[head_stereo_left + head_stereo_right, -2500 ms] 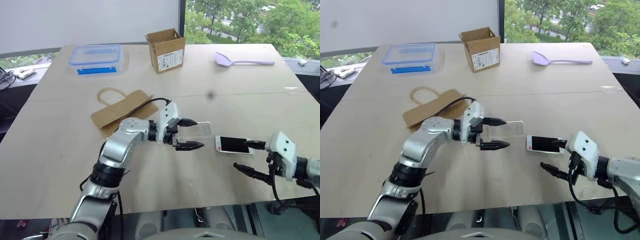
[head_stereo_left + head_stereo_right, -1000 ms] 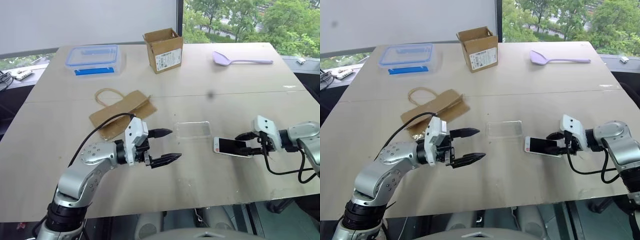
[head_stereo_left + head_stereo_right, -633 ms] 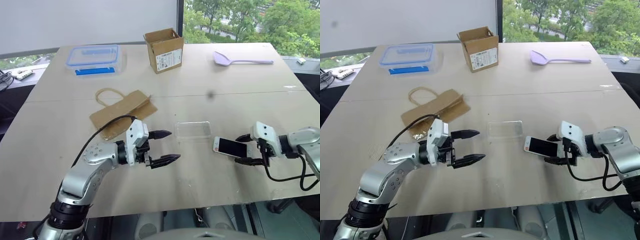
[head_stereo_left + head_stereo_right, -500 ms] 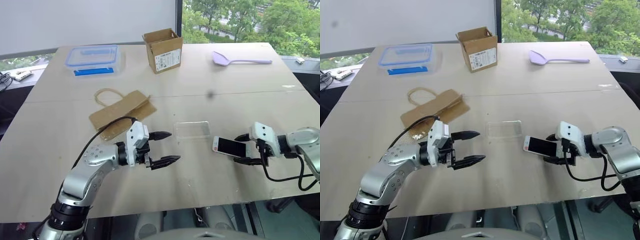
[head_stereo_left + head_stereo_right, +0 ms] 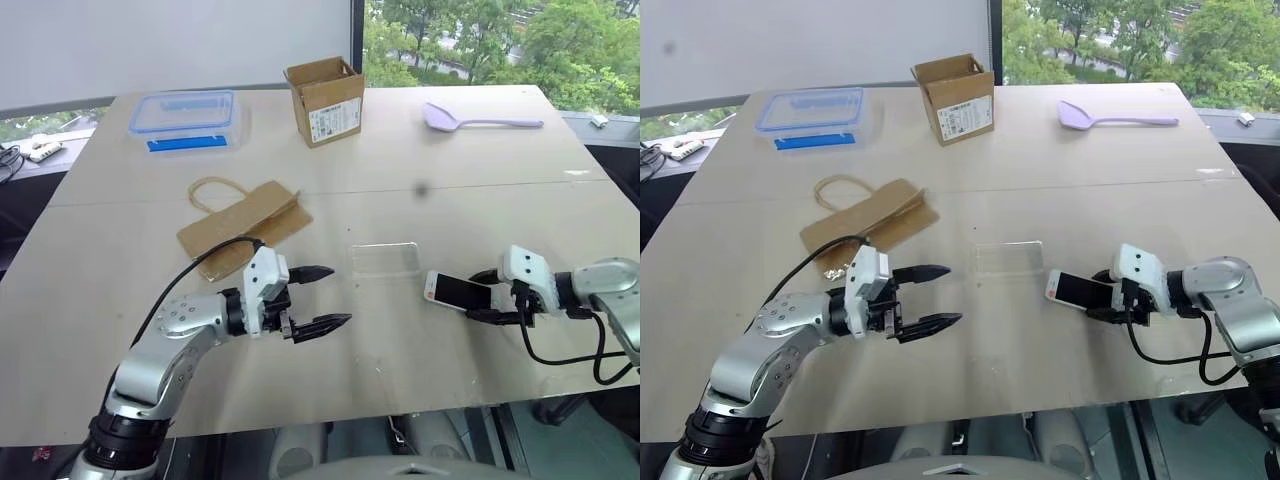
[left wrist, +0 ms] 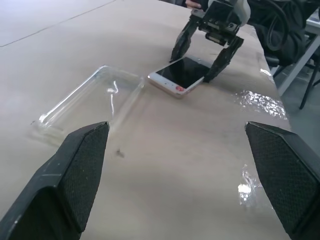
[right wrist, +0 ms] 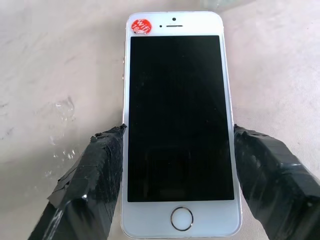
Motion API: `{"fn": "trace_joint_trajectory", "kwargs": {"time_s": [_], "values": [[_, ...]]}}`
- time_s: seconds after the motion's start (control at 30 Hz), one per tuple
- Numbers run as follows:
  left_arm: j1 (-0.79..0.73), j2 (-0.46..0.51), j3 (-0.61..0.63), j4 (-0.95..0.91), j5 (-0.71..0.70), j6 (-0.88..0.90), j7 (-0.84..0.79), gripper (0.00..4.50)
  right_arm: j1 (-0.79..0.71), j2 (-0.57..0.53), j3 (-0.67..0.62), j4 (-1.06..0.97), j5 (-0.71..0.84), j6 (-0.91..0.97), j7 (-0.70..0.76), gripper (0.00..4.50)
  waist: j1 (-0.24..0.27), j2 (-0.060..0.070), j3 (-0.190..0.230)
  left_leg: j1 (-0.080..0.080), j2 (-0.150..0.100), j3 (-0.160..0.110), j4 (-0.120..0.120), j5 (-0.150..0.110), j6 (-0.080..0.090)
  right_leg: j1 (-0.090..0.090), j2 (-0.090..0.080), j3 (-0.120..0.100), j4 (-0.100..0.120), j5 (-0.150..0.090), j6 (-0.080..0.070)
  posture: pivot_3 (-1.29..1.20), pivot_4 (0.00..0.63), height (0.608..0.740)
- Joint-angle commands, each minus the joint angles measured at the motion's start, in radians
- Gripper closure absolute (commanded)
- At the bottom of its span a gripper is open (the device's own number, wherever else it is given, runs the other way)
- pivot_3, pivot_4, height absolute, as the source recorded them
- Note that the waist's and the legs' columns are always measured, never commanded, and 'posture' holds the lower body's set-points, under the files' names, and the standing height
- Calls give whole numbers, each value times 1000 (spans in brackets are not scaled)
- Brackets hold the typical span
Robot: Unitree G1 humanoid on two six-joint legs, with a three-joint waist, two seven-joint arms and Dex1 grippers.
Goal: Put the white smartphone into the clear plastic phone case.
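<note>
I counted one white smartphone, one clear plastic phone case, one food box with a blue lid, one cardboard box, one paper bag and one purple spatula.

A wide, pale wooden tabletop takes most of the room, with a thin seam running across its middle. Behind it a plain white wall panel stands on the left. On the right a window shows green trees in daylight. Soft glare lies on the tabletop near the right edge.
</note>
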Motion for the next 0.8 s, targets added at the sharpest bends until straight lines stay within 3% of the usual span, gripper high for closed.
{"fn": "trace_joint_trajectory", "kwargs": {"time_s": [0.03, 0.17, 0.4, 0.6, 0.8], "values": [[34, 4, 17, 56, 8, -81, -44, 0, -83, -50, -83, -115, 124, 108, 58, 1597, -2, 3, 2, -1, 0, 1, -1, 0, 0, -1, 0, 1, 0, 0, 0, 0, 150, 740], [30, -3, 15, 132, 37, -132, -51, 0, -226, -8, -38, -109, 131, 154, 38, 1597, -2, 3, 2, -1, 0, 3, -2, 0, 0, -4, 1, 2, 0, 0, 0, 0, 150, 740], [6, -14, 3, 205, 70, -198, -56, 0, -431, 148, 163, 97, -75, 24, -13, 1599, 1, 3, 2, -2, 0, 3, -5, 0, 0, -5, 0, 2, -1, 2, -4, 0, 150, 740], [23, -9, 17, 180, 67, -207, -41, 0, -535, 230, 278, 261, -202, -88, 8, 1601, -1, 3, 3, -3, -1, 4, -8, 0, 0, -7, 0, 2, -2, 3, -3, 0, 150, 740], [51, -4, 22, 126, 56, -187, -21, 0, -566, 265, 313, 283, -250, -121, 41, 1606, -1, 3, 3, -3, -1, 4, -10, 0, 0, -8, 0, 2, 0, 4, -2, 0, 150, 740]]}}
